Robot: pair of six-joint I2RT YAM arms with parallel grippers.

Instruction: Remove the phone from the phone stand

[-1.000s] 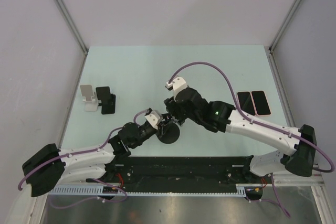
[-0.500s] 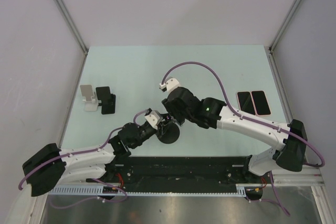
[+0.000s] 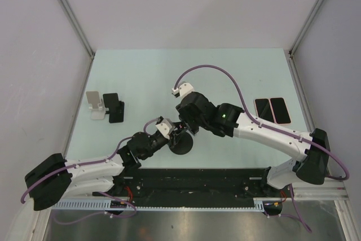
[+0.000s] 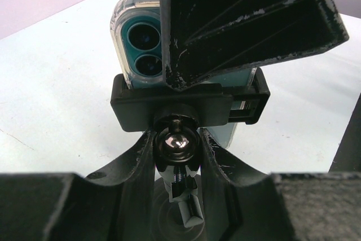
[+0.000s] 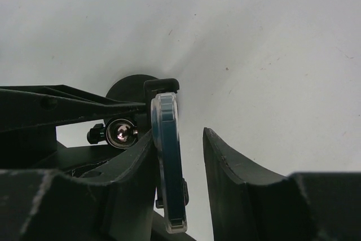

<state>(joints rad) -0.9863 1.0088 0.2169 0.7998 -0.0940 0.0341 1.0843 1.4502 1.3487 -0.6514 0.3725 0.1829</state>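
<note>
A teal phone (image 4: 138,43) in a clear case stands upright in the black phone stand (image 4: 141,111), whose round base (image 3: 181,145) sits at the table's near middle. My left gripper (image 4: 176,139) is shut on the stand's ball joint below the clamp. From above, my right gripper (image 5: 179,139) straddles the phone's thin edge (image 5: 169,162). Its left finger (image 5: 135,173) lies against the phone's back. Its right finger (image 5: 237,179) stands a small gap off the screen side. In the top view the two grippers (image 3: 179,132) meet over the stand and hide the phone.
Two phones (image 3: 262,108) (image 3: 280,110) lie flat at the table's right. At the left stand a white stand (image 3: 96,105) and a black stand (image 3: 114,107). The arms' base rail runs along the near edge.
My right wrist has shifted left over the stand, and its jaws have narrowed around the phone. The left arm and stand have not moved.
</note>
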